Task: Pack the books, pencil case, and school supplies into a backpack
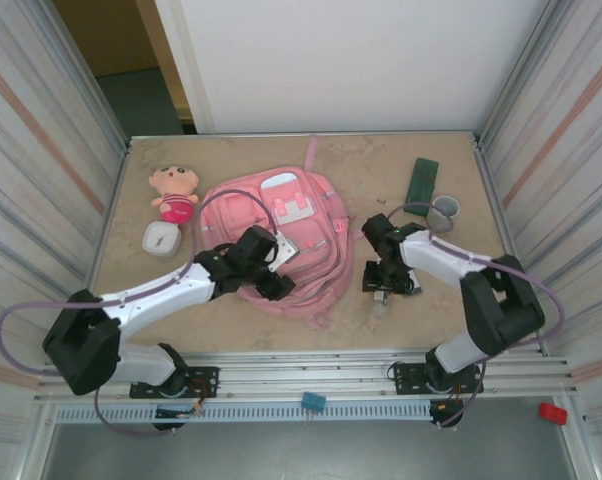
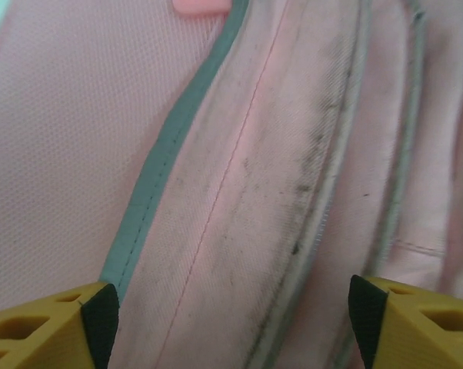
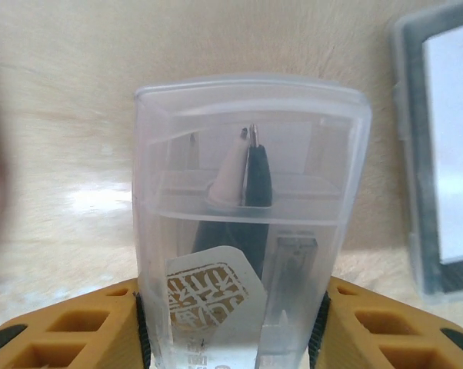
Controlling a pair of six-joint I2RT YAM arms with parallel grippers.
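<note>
While a pink-and-tan plush doll [image 1: 174, 192] lies at the table's [image 1: 381, 165] far left with a small white square item [image 1: 161, 238] just in front of it, the pink backpack [image 1: 303, 215] sprawls across the middle. The left gripper [image 2: 228, 315] hangs over the backpack's near part, its yellow fingers [image 2: 51, 327] spread wide and released, with only pink fabric and a grey piping seam [image 2: 166, 154] between them. To the right of the backpack, the right gripper [image 3: 231, 323] is clenched on a clear plastic box [image 3: 251, 231], its pads pressed against both side walls. Pointed drawing tools show through the box. A flat dark-rimmed rectangle [image 3: 439, 154] with a pale face lies on the table just beside the box. Farther back on the right, the dark green pencil case [image 1: 424, 180] rests near the table's rear edge, with a short grey ring [image 1: 444, 209] close in front of it.
</note>
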